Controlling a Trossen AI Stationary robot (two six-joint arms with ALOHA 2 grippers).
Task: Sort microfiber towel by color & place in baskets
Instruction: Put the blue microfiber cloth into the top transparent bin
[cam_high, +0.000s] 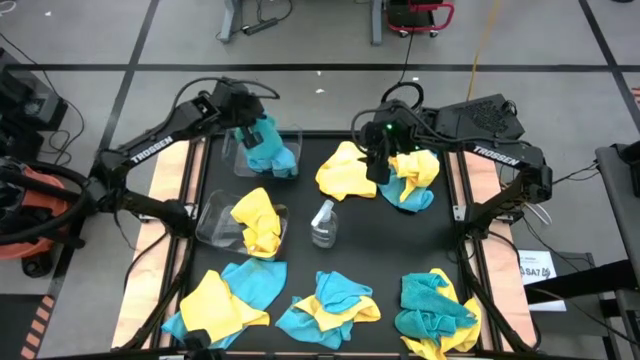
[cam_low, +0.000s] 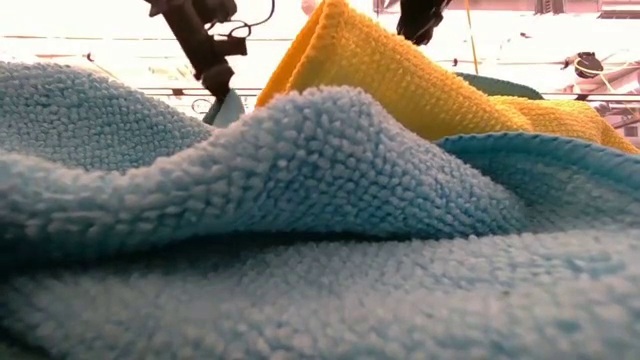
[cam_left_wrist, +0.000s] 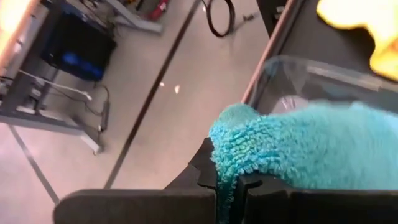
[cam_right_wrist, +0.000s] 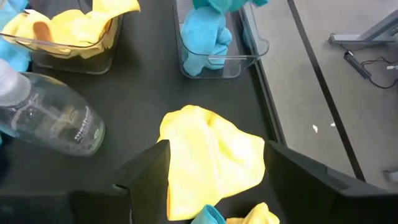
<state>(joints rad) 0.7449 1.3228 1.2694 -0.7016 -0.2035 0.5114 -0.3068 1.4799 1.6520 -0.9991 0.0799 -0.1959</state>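
Microfiber towels lie scattered over the dark tabletop in mixed yellow-and-teal heaps along the six o'clock edge, with another pile at about two o'clock. The left end effector is clenched on a teal towel, holding it over the far basket at eleven o'clock, which already has teal cloth in it; judging by that, this tub collects the teal ones. The near basket, at about nine o'clock, holds a yellow towel, so colours are being kept apart. The right end effector hangs with its fingers spread wide and nothing between them, directly above a loose yellow towel near the far edge; it looks lined up for a pick, though whether the fingers touch the cloth is hard to judge. A clear spray bottle lies at the middle of the tabletop, its label print too small to read. "TROSSEN" is written in white on both arms.
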